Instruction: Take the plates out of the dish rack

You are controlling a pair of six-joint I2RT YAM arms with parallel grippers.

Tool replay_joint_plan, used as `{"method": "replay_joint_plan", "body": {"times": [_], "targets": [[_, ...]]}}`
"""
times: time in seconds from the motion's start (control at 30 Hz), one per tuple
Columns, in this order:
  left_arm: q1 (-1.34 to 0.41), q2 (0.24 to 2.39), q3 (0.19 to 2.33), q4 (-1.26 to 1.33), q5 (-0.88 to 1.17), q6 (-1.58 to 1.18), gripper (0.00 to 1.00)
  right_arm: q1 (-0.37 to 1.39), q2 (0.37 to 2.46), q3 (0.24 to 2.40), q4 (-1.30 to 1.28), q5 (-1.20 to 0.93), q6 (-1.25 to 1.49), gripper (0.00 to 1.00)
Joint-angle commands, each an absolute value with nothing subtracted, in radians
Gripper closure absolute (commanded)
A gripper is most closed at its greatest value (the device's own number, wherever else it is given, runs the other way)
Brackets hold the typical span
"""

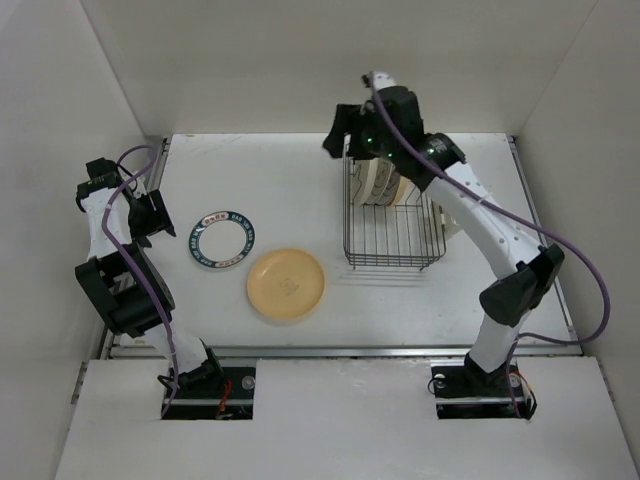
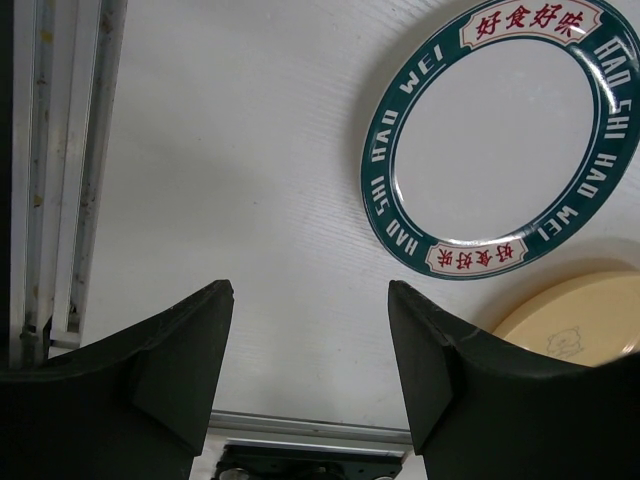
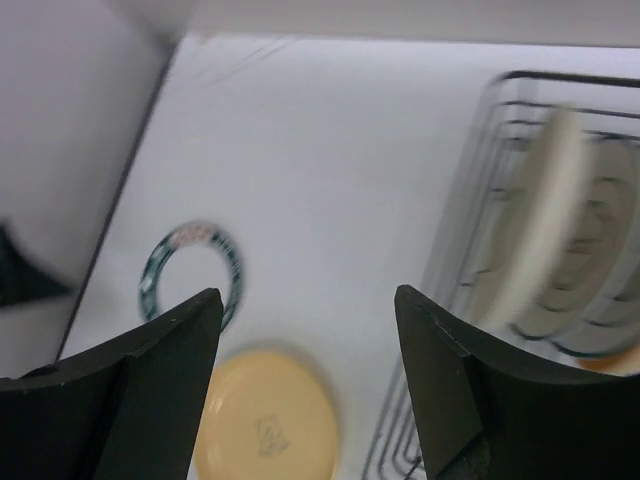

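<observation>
Nearest, yellow-orange plate (image 1: pixel 286 284): lay flat on the table (image 1: pixel 300 180), just off the near-left corner of the dish rack (image 1: pixel 400 242), already unloaded
Teal-rimmed plate (image 1: pixel 224 240): lay flat further left of the rack, just beside the yellow one with a thin gap between them, also unloaded
Left gripper (image 2: pixel 310 290): hovered well left of the rack, beyond the teal-rimmed plate, its jaws partly apart over bare table and holding nothing
Standing plates (image 1: pixel 380 182): stood bunched on edge at the rack's far end; their number was too blurred to tell
Cream plate (image 3: pixel 545 215): stood outermost in that bunch, on the rack's left side, with a ring-patterned plate behind it
Right gripper (image 3: pixel 308 293): hung above the rack's far-left corner, jaws wide and empty, the cream rim lying off to one side of them, not between
Step in hand: probably lining up on the cream plate for a lift
Doing it well: the jaws needed to move over until they straddled the top rim squarely, then descend and pinch only that one plate
Lift: straight up out of its slot before swinging left of the rack, so the wires were not dragged
Risk: a skewed pinch could tip the neighbouring plate
</observation>
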State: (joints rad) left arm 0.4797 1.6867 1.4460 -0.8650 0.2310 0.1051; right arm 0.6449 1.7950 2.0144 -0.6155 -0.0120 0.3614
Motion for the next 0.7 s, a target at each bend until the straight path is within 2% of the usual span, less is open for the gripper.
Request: {"method": "replay_joint_plan", "body": {"times": [0.0, 0.17, 0.27, 0.67], "targets": [[0.486, 1.634, 1.442, -0.887, 0.229, 0.120, 0.40, 0.533, 1.816, 2.003, -0.655, 0.374, 0.558, 0.25], [0.486, 1.624, 1.442, -0.887, 0.229, 0.120, 0.40, 0.451, 1.839, 2.045, -0.680, 0.492, 0.558, 0.30], [0.486, 1.634, 1.442, -0.887, 0.229, 0.120, 0.40, 0.398, 1.862, 2.054, -0.689, 0.506, 0.558, 0.41], [0.486, 1.634, 1.431, -0.887, 0.229, 0.129, 0.40, 0.357, 2.005, 2.036, -0.730, 0.617, 0.523, 0.49]]}}
